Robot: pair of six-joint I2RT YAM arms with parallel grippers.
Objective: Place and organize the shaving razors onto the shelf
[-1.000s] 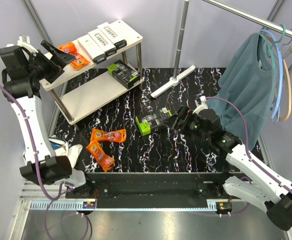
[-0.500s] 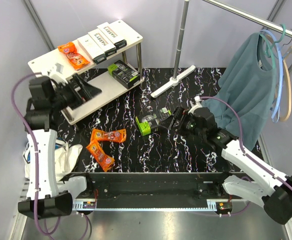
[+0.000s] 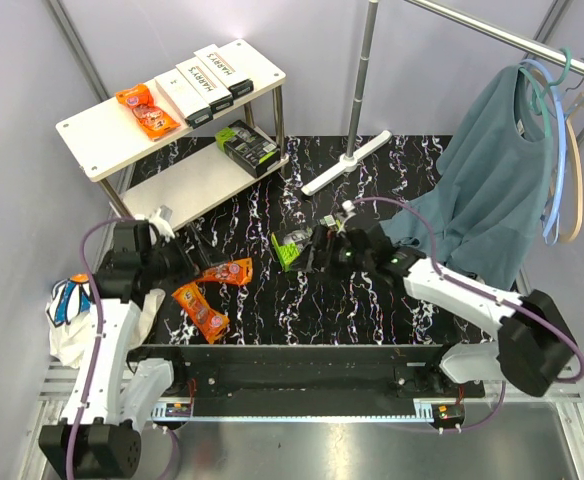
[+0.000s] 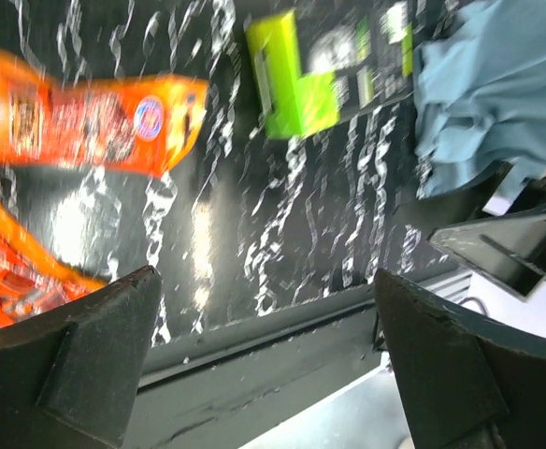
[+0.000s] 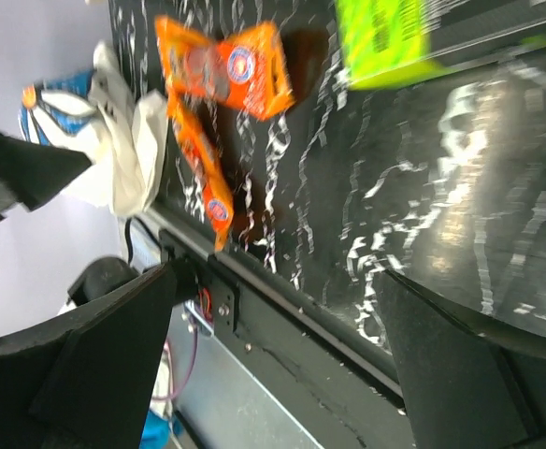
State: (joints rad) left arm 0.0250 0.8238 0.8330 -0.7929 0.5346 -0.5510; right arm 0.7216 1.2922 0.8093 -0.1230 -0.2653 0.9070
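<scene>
The shelf stands at the back left. Its top board carries an orange razor packet and three white boxes; the lower board carries a black-and-green pack. On the black table lie another black-and-green pack and two orange packets. My left gripper is open and empty, just left of the orange packets. My right gripper is open and empty, right beside the green pack.
A white T-shaped rack foot lies at the back middle under the metal pole. A teal shirt hangs from the rail at the right, with hangers beside it. A white bag sits off the table's left edge.
My left arm has swung down from the shelf's top board to the table beside the orange packets. My right gripper has slid left, up to the green pack. Both stayed open.
</scene>
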